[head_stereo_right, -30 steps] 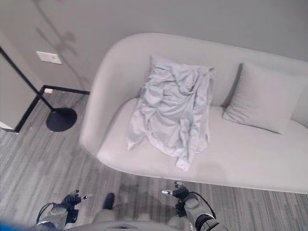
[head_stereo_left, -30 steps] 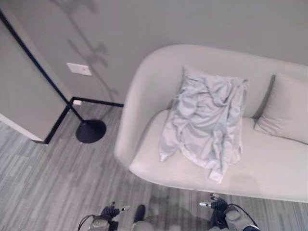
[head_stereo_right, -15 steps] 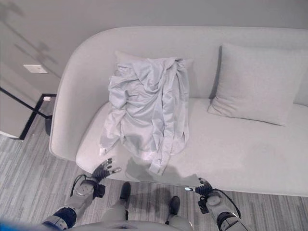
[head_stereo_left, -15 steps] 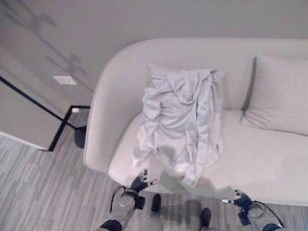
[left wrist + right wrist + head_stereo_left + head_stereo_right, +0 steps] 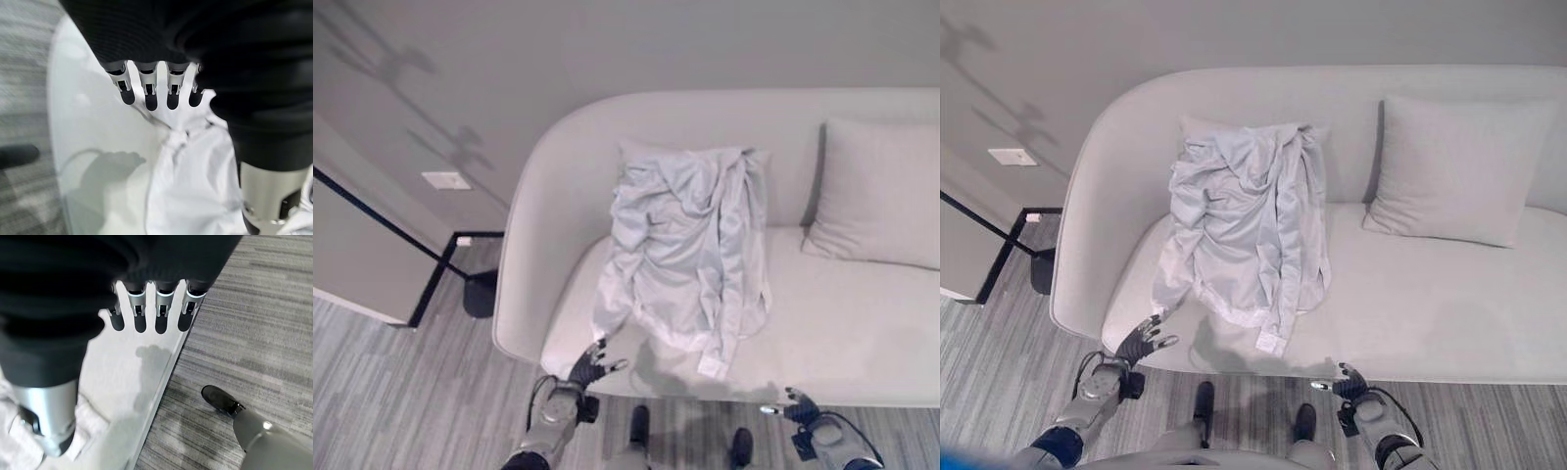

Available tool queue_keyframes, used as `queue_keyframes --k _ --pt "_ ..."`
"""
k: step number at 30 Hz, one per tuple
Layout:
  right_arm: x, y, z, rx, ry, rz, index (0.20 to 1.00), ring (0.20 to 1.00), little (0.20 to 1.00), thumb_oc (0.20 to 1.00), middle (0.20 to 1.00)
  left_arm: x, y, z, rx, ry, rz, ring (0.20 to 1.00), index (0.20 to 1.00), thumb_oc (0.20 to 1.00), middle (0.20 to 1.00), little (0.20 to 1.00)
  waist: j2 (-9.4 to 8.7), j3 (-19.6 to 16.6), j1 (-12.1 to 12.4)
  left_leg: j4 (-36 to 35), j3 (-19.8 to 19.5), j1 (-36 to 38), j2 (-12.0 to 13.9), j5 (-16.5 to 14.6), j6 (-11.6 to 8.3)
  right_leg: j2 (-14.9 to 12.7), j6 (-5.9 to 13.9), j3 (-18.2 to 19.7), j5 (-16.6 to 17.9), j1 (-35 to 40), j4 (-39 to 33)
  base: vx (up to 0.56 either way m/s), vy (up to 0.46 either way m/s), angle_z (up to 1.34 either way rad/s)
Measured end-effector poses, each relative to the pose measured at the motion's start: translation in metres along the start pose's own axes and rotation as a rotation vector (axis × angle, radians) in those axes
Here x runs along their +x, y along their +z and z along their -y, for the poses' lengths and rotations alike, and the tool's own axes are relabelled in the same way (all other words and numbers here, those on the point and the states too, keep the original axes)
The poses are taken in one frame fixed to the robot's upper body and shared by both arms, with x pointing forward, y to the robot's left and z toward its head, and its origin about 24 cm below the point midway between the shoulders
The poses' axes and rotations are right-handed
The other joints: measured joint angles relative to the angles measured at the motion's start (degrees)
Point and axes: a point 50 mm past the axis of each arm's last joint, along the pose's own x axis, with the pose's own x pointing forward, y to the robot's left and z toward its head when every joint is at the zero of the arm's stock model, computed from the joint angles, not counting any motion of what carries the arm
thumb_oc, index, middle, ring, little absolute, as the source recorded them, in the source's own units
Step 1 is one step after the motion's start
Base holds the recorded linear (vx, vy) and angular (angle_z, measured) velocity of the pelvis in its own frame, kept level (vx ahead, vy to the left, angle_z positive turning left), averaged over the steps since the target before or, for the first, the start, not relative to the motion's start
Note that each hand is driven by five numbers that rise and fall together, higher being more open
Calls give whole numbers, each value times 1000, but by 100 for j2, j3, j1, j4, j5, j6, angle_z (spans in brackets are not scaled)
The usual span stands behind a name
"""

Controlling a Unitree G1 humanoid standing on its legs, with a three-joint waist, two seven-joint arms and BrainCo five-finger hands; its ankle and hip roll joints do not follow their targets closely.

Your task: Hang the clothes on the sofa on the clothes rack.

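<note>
Two open, empty hands, left hand (image 5: 587, 364) and right hand (image 5: 793, 403), reach toward the sofa's (image 5: 862, 333) front edge; next, grasp the crumpled shirt (image 5: 690, 250).

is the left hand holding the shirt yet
No, the left hand hovers with straight fingers over the sofa edge, just short of the shirt.
</note>
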Motion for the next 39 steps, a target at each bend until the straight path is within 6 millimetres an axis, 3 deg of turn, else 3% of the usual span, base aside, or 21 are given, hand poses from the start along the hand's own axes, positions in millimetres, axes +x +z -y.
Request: queue_keyframes --k 5,12,13,19,20,23,24,29,31,33,36,37,38,39 --pt "0 15 -6 32 14 62 1000 1000 1000 1000 1000 -13 -11 -25 -6 69 -23 1000 1000 1000 1000 1000 -151 -18 19 0 73 44 -79 23 66 -65 23 151 15 9 7 21 131 -5" --pt "-9 88 2 107 9 380 1000 1000 1000 1000 1000 -27 19 -64 -14 176 124 1000 1000 1000 1000 1000 -434 -18 28 -1 254 256 -174 -27 196 -169 69 293 91 141 28 12 119 -10" --pt "-13 105 10 125 -11 457 1000 1000 1000 1000 1000 -28 32 -75 -11 209 172 1000 1000 1000 1000 1000 -516 -24 23 -1 262 302 -223 -35 218 -217 97 318 104 179 29 39 114 2" --pt "-33 155 35 128 -67 679 1000 1000 1000 1000 1000 -37 66 -98 37 274 301 1000 1000 1000 1000 1000 -749 -88 36 -4 421 520 -279 -104 299 -301 154 468 115 299 27 39 28 -11" --pt "-41 175 43 87 -95 754 1000 1000 1000 1000 1000 -36 86 -102 52 292 369 1000 1000 1000 1000 1000 -771 -86 18 -4 438 531 -254 -101 304 -303 174 487 132 300 29 21 -67 -17" --pt "-49 208 53 20 -121 846 1000 1000 1000 1000 1000 -29 120 -101 81 300 466 1000 1000 1000 1000 1000 -690 38 23 -5 493 508 -195 -70 342 -277 268 568 123 135 240 27 -59 -12" --pt "-55 223 56 22 -136 898 1000 1000 1000 1000 1000 -29 141 -97 93 293 544 1000 1000 1000 1000 1000 -678 49 5 -4 498 434 -192 -53 356 -266 272 623 134 136 75 76 -123 -7" --pt "-71 261 74 -3 -219 1005 1000 1000 1000 1000 1000 -23 199 -76 157 241 714 1000 1000 1000 1000 1000 -587 114 -15 -2 379 15 -70 78 317 -103 229 596 215 -214 18 -20 -97 7" --pt "-82 285 81 -31 -250 1066 1000 1000 1000 1000 1000 -21 226 -67 224 219 778 1000 1000 1000 1000 1000 -545 170 -29 16 343 -272 -57 201 266 -43 173 549 304 -474 44 -101 -78 4" --pt "-100 326 90 -69 -311 1140 1000 1000 1000 1000 1000 -19 266 -56 249 220 872 1000 1000 1000 1000 1000 -468 346 -73 31 313 -656 -20 334 245 10 122 559 460 -858 45 -104 -95 -1" --pt "-117 357 99 -79 -366 1193 1000 1000 1000 1000 1000 -23 299 -52 261 236 947 1000 1000 1000 1000 1000 -405 607 -123 32 312 -848 -20 398 242 18 111 566 542 -1054 44 -78 -66 -1" --pt "-117 366 106 -93 -398 1170 1000 1000 1000 1000 1000 -21 314 -50 298 253 954 1000 1000 1000 1000 1000 -394 618 -126 32 288 -964 -19 415 242 20 112 559 545 -1166 44 -74 -70 5" --pt "-128 386 123 -51 -461 1157 1000 1000 1000 1000 1000 -26 344 -50 341 281 999 1000 1000 1000 1000 1000 -352 665 -132 32 233 -1249 -11 472 209 38 135 538 537 -1423 44 -60 -58 9" --pt "-134 392 128 -43 -484 1167 1000 1000 1000 1000 1000 -29 354 -49 349 292 1021 1000 1000 1000 1000 1000 -336 716 -136 32 224 -1318 -11 489 215 42 134 533 554 -1485 44 -66 -47 8"
